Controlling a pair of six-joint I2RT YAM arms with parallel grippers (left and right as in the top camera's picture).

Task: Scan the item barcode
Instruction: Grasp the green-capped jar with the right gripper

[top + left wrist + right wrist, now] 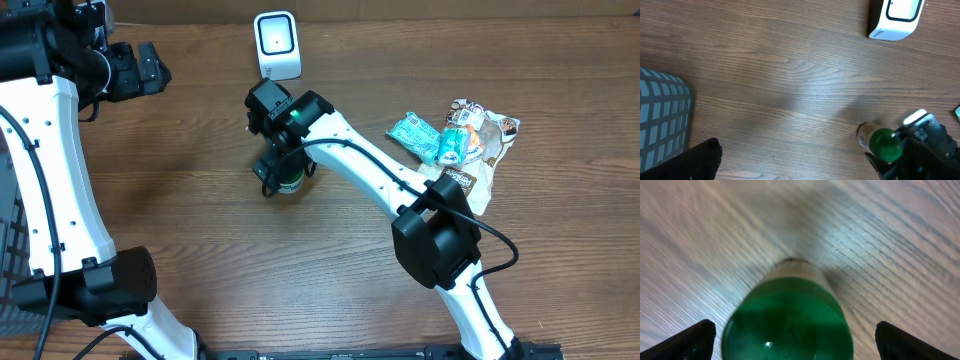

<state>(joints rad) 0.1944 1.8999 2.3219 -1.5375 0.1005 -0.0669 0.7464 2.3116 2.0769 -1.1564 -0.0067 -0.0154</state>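
Packets [455, 135] lie on the table [200, 200] beside the right arm. Scanner [277, 45] stands near the bottle [790, 320], on its far side. Right gripper [283, 172] hangs over the bottle, its fingers [690, 340] spread wide on either side, clear of the green cap. Left gripper [155, 68] hovers well apart, open and empty.

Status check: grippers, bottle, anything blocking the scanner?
Left gripper open, holding nothing. Right gripper open, straddling green-capped bottle, not gripping. Bottle upright on table, short of scanner. Path clear; snack packets off aside.
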